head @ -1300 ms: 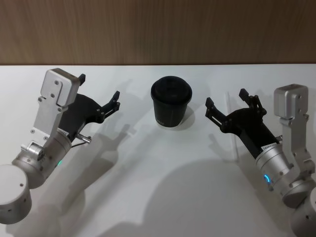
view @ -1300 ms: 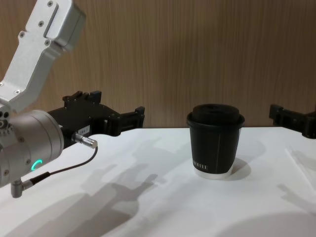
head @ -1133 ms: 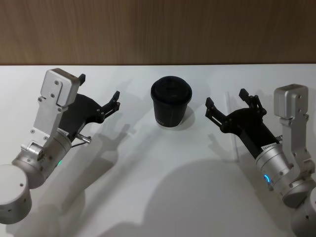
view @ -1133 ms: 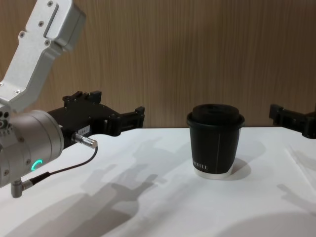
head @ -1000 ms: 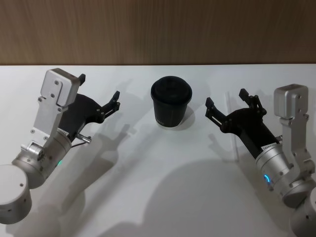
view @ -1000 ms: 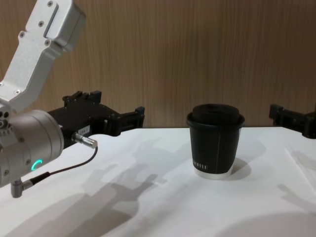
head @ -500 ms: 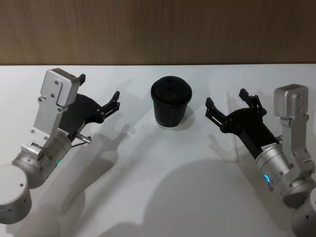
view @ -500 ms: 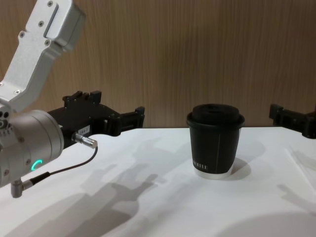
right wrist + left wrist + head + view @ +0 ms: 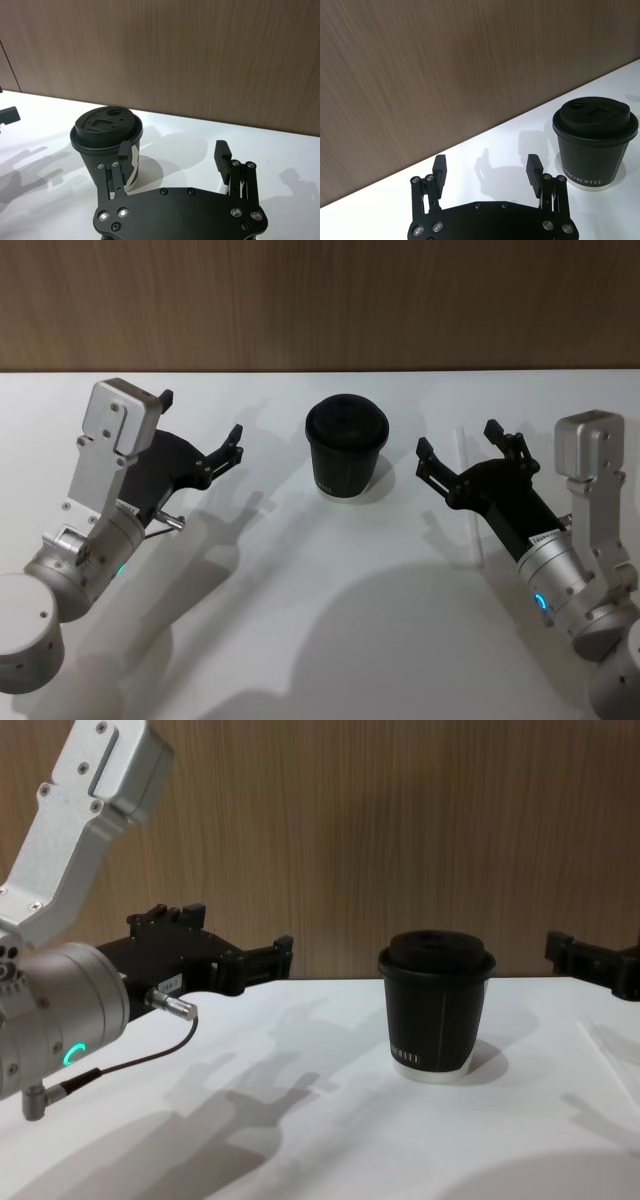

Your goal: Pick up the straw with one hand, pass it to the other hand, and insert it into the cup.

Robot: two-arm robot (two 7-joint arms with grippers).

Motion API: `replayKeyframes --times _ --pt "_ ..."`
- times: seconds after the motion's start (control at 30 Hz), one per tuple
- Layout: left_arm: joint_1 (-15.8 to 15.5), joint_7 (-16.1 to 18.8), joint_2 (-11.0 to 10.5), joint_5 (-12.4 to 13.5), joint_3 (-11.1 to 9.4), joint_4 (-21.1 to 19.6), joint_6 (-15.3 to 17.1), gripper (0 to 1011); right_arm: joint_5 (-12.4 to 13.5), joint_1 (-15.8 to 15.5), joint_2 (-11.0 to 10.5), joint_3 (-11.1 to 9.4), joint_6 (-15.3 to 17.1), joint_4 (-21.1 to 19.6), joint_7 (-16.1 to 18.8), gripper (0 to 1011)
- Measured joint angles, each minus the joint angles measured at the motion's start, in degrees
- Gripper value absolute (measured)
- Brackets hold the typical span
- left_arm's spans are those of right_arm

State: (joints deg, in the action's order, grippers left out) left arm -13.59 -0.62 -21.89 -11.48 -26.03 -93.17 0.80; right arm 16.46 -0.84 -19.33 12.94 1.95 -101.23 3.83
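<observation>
Black cup (image 9: 346, 447) stands on the surface (image 9: 320, 580) between the spread left hand (image 9: 201, 415) and spread right hand (image 9: 458, 438); the straw (image 9: 460, 452) lies under the right hand.

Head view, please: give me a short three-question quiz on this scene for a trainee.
1. Where does the small black ribbed paper cup with the domed lid stand?
A) on the white table, between the black left tool and the black right tool
B) gripped in the right tool
C) tipped over beside the left tool
2. True or false: both tools are open and hold nothing.
3. Fill in the missing word: the thin white plastic straw lies flat on the table on the robot's ___ side, passing beneath that side's tool.

Key: 1 A; 2 true; 3 right.
</observation>
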Motion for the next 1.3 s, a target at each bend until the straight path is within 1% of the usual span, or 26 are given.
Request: replayKeyframes --times 0.6,0.8,1.03,1.3 --pt "0.0 0.0 0.0 0.0 0.0 0.0 0.0 1003 0.0 0.0 0.0 0.0 0.0 0.0 0.0 1001" --pt "0.0 0.0 0.0 0.0 0.0 0.0 0.0 1003 0.1 -0.1 0.1 -0.4 0.0 0.3 0.0 1001" --pt "0.0 0.0 0.0 0.0 0.0 0.0 0.0 1003 0.5 -0.3 0.2 -1.2 1.4 1.0 0.0 1001" --pt "0.0 0.0 0.0 0.0 0.0 0.0 0.0 1003 1.0 -0.3 0.2 -1.7 2.7 2.1 0.4 1001"
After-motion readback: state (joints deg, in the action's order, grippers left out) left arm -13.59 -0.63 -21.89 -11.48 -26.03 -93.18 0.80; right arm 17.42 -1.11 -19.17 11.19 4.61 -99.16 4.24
